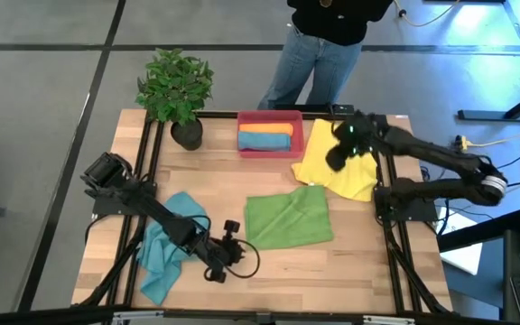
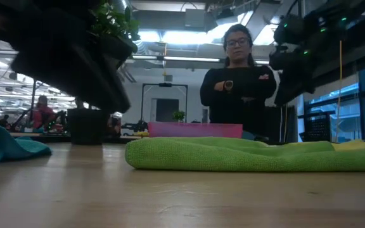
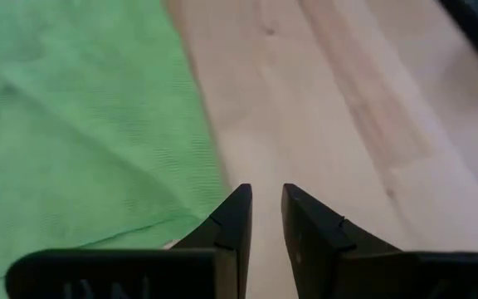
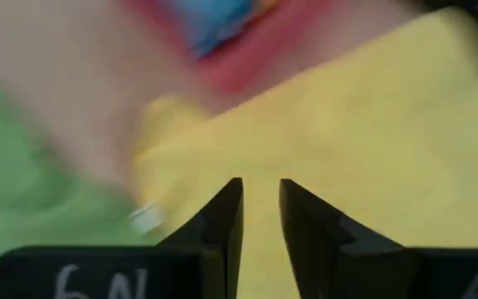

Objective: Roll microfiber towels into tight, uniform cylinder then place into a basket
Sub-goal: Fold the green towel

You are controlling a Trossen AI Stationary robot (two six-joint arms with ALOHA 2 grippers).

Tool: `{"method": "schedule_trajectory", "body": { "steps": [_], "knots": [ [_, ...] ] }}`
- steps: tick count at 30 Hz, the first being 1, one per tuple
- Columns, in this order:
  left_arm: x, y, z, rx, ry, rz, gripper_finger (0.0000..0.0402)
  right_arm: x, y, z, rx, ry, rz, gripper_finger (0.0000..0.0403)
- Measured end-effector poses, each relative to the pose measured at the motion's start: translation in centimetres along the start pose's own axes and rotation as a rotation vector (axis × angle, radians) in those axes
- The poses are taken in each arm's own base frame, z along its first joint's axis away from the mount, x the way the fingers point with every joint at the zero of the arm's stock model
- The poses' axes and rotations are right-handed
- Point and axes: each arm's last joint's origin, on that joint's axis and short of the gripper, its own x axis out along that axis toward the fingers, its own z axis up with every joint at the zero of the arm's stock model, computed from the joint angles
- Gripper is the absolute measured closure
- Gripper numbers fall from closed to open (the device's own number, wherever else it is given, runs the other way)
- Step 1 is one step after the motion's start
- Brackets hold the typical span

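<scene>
Up by the basket (image 1: 300, 137), which already holds two rolled towels, the right gripper (image 1: 342, 153) hovers over the yellow towel (image 1: 355, 179), narrowly parted and empty. Left gripper (image 1: 233, 246), likewise empty, waits beside the flat green towel (image 1: 288, 217), probably next up for rolling.

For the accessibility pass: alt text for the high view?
Overhead view of a wooden table: the right tool hovers over a yellow towel beside a red basket holding rolled blue and orange towels. A green towel lies mid-table; the left tool waits near a teal towel.
</scene>
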Motion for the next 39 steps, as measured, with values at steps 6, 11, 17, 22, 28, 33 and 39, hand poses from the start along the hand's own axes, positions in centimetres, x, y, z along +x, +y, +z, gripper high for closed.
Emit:
{"method": "schedule_trajectory", "body": {
  "steps": [6, 11, 17, 22, 28, 33, 39],
  "knots": [
    [0.6, 1.8, 0.3, -0.039, -0.005, 0.074, 0.0342, 1.4, 6.1, -5.1, -0.113, 0.002, 0.252, 0.0327],
    [1.4, 4.1, 0.2, -0.08, 0.029, 0.129, 0.0342, 3.2, 10.6, -9.2, -0.157, -0.064, 0.448, 0.0327],
    [2.5, 6.8, -0.5, -0.096, 0.109, 0.171, 0.0352, 3.9, 14.1, -12.7, -0.187, -0.04, 0.444, 0.0327],
    [3.9, 7.9, -1.5, -0.087, 0.171, 0.128, 0.0362, 4.7, 16.3, -15.1, -0.21, 0.067, 0.427, 0.0327],
    [4.8, 7.7, -2.4, -0.104, 0.239, 0.04, 0.0377, 6.0, 17.6, -17.4, -0.177, 0.194, 0.331, 0.0327],
    [4.3, 5.3, -2.6, -0.113, 0.266, -0.113, 0.0395, 6.2, 17.8, -17.8, -0.165, 0.264, 0.235, 0.0327],
    [3.6, 1.1, -2.1, -0.082, 0.177, -0.282, 0.0397, 5.7, 18.0, -17.0, -0.333, 0.304, 0.189, 0.0327]
  ]
}}
